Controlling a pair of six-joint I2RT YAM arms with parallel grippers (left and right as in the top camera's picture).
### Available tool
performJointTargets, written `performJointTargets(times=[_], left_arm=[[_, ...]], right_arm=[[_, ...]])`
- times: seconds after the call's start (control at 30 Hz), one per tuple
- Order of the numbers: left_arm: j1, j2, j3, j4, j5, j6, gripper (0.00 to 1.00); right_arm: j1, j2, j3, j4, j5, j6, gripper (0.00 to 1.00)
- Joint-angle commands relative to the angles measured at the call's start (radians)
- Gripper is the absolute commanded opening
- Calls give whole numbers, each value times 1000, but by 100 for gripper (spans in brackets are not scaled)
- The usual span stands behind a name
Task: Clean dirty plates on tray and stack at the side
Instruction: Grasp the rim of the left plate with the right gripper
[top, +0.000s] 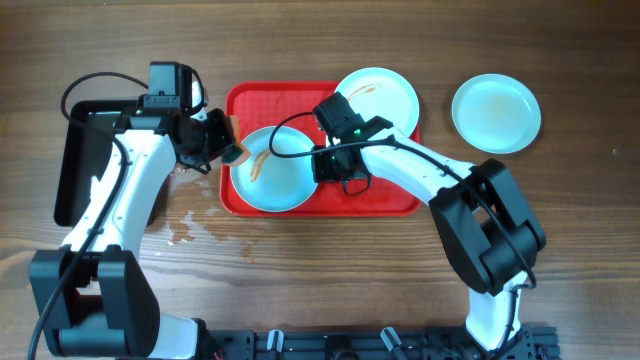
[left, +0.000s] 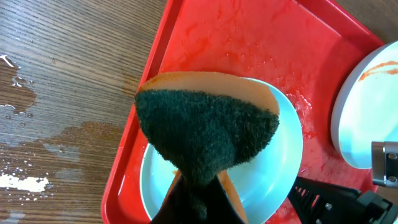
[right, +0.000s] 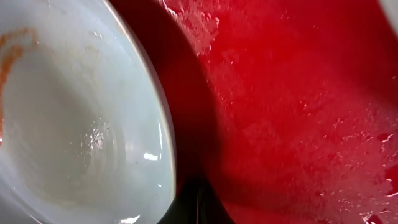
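Red tray (top: 265, 105) carrying sauce-streaked rear plate (top: 385, 95) and front plate (top: 275, 178); left jaws clamped on sponge (left: 205, 134) over the latter, right jaws shut beside its rim; third plate (top: 496, 113) on table (top: 580, 220).

Your overhead looks straight down on the whole counter (top: 570, 250). Left wrist looks down close on the left edge of the tray (left: 249, 37); right wrist is nearer still. All three share the near-left plate (right: 81, 124).
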Motion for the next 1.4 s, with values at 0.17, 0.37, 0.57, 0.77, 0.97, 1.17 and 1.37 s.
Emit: performJointTargets(times=[0.17,0.37,0.57,0.77,0.97,1.17,1.37], left_arm=[[-3,6,10,3,-13,27,4],[-3,6,10,3,-40,26,4],[-4,6,10,3,-40,26,4],[-4,6,10,2,-40,26,4],[-4,6,10,-2,-40,26,4],[-4,6,10,-2,-40,26,4],[-3,6,10,-1,-40,26,4]], right_arm=[[-33,-41,108,-93,-82,-23,17],[2,-58,106,-187,-154,-2,90],[36,-58,83,-215,-73,128,67],[89,-26,57,-160,5,236,48],[122,-5,57,-136,14,348,41],[139,17,57,-133,60,396,38],[141,57,57,-127,63,421,38]])
